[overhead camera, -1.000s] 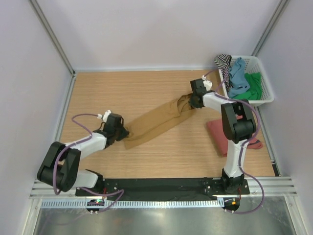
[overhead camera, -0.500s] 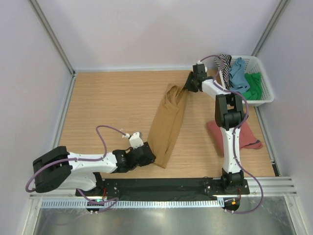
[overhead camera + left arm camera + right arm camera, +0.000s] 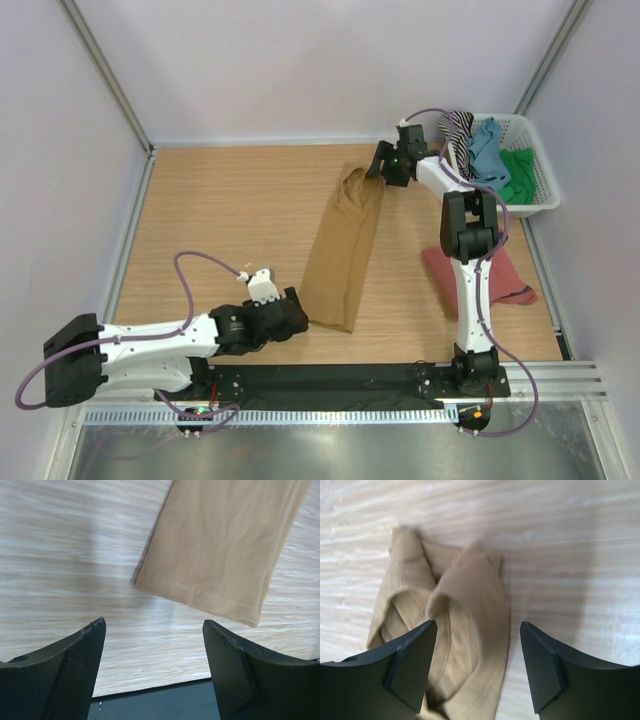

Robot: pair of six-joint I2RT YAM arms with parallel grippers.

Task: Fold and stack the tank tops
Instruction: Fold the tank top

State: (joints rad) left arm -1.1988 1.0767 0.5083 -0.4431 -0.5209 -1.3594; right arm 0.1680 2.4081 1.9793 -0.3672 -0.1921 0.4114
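The ochre-brown tank top [image 3: 342, 255] lies flat on the table as a long narrow strip running from far to near. Its hem [image 3: 220, 545] shows in the left wrist view, and its straps [image 3: 455, 610] show in the right wrist view. My left gripper [image 3: 297, 311] [image 3: 154, 622] is open just short of the hem, with only bare wood between its fingers. My right gripper [image 3: 380, 163] [image 3: 477, 624] is open over the strap end and holds nothing. A folded rust-red tank top [image 3: 505, 275] lies at the right, partly behind the right arm.
A white basket [image 3: 545, 175] at the far right corner holds a blue top [image 3: 487, 150], a green top [image 3: 517, 172] and a striped top [image 3: 458, 127]. The black base rail [image 3: 350, 380] [image 3: 150, 700] runs along the near edge, just on the near side of the left gripper. Walls enclose the table.
Both grippers swung the ochre top from a diagonal to a near-far line, then opened and let go. The left arm came to the near edge; the right moved farther away.
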